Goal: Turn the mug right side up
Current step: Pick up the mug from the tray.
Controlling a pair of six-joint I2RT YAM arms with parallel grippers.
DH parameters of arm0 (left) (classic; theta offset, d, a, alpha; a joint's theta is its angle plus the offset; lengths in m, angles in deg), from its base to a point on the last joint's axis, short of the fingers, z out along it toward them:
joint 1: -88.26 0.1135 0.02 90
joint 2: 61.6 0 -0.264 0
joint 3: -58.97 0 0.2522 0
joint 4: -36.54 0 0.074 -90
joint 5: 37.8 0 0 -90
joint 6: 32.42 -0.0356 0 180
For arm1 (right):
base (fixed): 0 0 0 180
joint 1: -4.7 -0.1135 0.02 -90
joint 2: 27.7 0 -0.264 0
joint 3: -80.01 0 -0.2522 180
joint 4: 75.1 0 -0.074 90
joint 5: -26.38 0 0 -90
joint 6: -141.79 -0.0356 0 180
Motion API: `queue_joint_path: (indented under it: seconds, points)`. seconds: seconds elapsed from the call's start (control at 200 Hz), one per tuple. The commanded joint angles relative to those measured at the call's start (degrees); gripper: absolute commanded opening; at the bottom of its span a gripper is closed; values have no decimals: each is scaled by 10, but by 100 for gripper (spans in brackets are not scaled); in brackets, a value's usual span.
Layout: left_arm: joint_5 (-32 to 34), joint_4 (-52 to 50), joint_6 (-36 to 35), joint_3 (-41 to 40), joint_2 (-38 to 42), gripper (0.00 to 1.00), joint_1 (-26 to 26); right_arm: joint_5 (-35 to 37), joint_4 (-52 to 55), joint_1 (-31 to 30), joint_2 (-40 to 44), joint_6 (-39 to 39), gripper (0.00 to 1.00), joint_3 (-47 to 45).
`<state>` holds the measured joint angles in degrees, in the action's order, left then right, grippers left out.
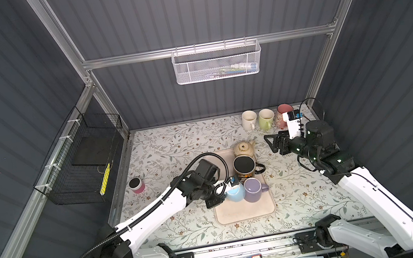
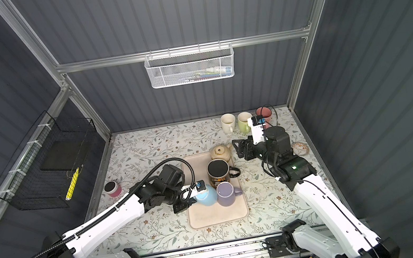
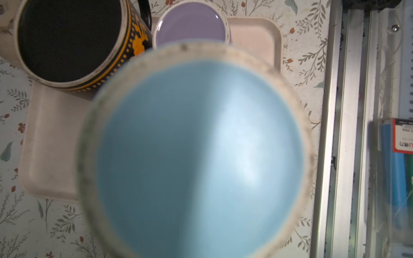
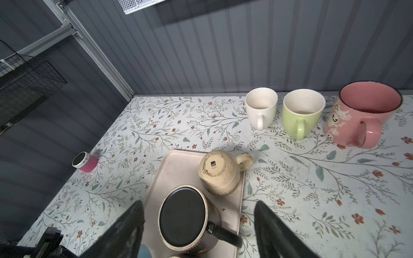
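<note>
Step in hand: grab & lift of the blue mug, flip not yet done

Tray (image 1: 242,210) is the landmark; its near end is bare. At the tray's left edge, abt mid-length, L gripper (image 1: 222,192) has its jaws pressed together on the blue mug (image 1: 236,193). It's prob pinching the handle, but handle & fingertips are hidden, so can't say where it bites. Mug is bottom-up: in the L wrist view its base (image 3: 196,152), w/ a rough pale ring, fills the pic, blurred, facing the cam. Resting on the tray or just off it, can't tell. Purple mug (image 1: 254,189) sits on the tray just right of it, touching or nearly, also bottom-up.

Further up the tray are the black mug (image 1: 244,168) & then the beige mug (image 4: 220,172) at the tray's far right corner, both bottom-up. R gripper (image 1: 271,144) hangs off the tray's far right side, fingers spread wide, holding nothing, apart from all mugs. Beyond the tray's far right, white mug (image 4: 261,105), green mug (image 4: 301,111) & pink mug (image 4: 368,114) stand upright in a row. Small pink can (image 1: 137,185) is well off the tray's left.

Next move, as I judge it: lift clear of tray & purple mug, roll wrist approx half a turn so the mouth faces up, set down upright, then let go. Room is tight vs the purple mug, and a handle pinch could let the mug swing in the roll
</note>
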<state>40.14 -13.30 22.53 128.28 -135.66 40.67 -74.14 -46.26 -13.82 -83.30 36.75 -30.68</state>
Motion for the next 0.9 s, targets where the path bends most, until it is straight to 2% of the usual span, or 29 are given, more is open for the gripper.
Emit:
queue_joint_path:
  seconds: [0.0, 0.24, 0.32, 0.39, 0.465, 0.675, 0.895]
  points:
    - [-20, 50, 20, -3, 32, 0, -2, -21, -19, -1, 8, -9, 77, -9]
    - [-40, 17, 41, 48, 54, 0, 3, -58, -33, -1, -2, -19, 77, -10]
    - [-64, 31, 59, 54, 71, 0, 12, -72, -38, 0, -2, -21, 77, -14]
    - [-115, 56, 80, 55, 87, 0, 26, -81, -45, 5, 3, -26, 78, -19]
    - [-152, 89, 102, 58, 99, 0, 45, -132, -68, 29, 13, -49, 78, -36]
    - [-262, 201, 178, 72, 83, 0, 108, -265, -231, 141, 24, -179, 78, -130]
    - [-298, 382, 296, 82, 25, 0, 119, -342, -433, 164, 5, -292, 78, -216]
